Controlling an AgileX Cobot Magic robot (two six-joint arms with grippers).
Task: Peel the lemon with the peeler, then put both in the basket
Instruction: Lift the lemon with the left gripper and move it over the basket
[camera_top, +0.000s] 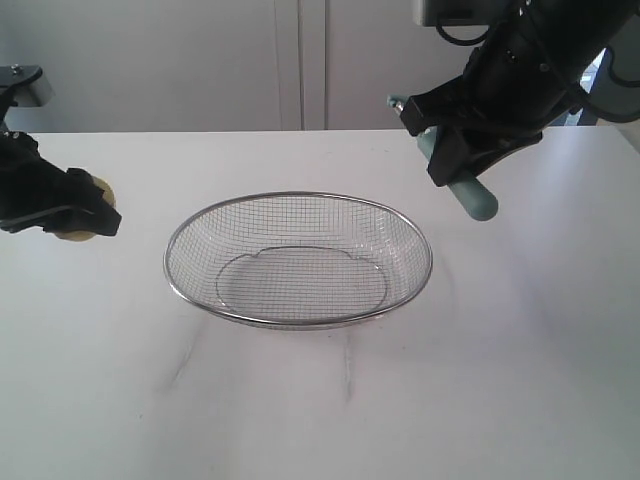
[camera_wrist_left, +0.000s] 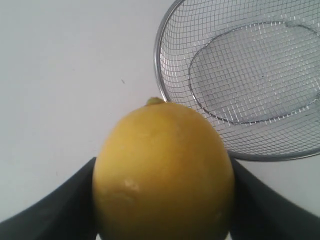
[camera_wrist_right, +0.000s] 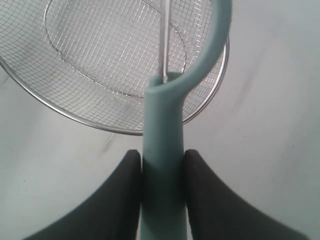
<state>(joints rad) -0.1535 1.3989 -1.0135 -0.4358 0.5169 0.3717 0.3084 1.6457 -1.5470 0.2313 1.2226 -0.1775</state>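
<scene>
Left gripper (camera_wrist_left: 162, 215) clamps the lemon (camera_wrist_left: 162, 165), held up at the left, just left of the basket (camera_top: 300, 197). Right gripper (camera_wrist_right: 162, 157) pinches the peeler (camera_wrist_right: 162, 120) by its handle, raised far right. Looks pre-peel: you need to bring blade to rind. Skin smooth, yellow, unbroken where visible.
</scene>
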